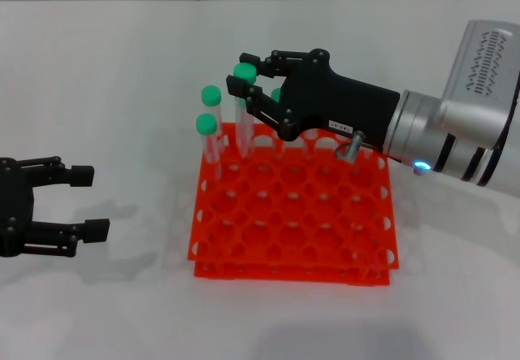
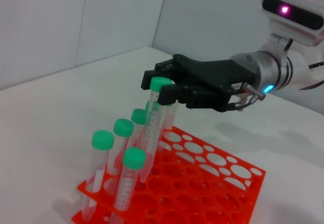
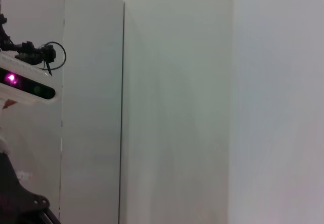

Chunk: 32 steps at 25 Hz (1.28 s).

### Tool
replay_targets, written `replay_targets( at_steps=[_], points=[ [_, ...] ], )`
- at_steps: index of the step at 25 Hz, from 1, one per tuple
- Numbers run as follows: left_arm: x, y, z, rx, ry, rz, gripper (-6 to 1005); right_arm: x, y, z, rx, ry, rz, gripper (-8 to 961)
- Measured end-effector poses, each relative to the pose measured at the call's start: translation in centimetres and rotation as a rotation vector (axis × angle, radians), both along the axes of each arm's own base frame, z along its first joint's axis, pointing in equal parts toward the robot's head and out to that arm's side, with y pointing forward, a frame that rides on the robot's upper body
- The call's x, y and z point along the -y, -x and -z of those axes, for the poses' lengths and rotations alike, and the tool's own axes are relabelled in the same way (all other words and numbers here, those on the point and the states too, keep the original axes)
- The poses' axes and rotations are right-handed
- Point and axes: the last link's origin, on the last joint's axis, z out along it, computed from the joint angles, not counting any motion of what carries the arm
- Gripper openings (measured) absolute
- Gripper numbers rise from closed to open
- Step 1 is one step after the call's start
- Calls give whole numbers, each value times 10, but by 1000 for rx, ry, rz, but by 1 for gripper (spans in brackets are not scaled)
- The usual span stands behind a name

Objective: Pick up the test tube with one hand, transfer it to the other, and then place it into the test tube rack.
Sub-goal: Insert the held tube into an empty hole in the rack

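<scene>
Tube (image 1: 242,104) upright, held over far-left part of rack (image 1: 292,214), not yet seated, long axis near vertical, cap up. Near side: left gripper (image 1: 88,201) parked left of rack, well above table (image 1: 106,92), fingers apart, empty, well apart from tube. Farther back: right gripper (image 1: 246,80) reaching in from right over rack's back rows, fingers either side of tube just below cap; clamped. Three other tubes (image 1: 210,124) just beside. Likely next: lower tube into rack with right gripper, along tube axis.
</scene>
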Motion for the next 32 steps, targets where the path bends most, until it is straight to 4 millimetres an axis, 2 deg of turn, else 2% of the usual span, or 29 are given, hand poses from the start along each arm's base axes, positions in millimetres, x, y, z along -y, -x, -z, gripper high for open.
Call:
replay_targets(
  at_steps=[32],
  points=[
    [0, -1, 3, 5, 7, 1, 880, 2, -2, 11, 60, 12, 6, 266]
  ],
)
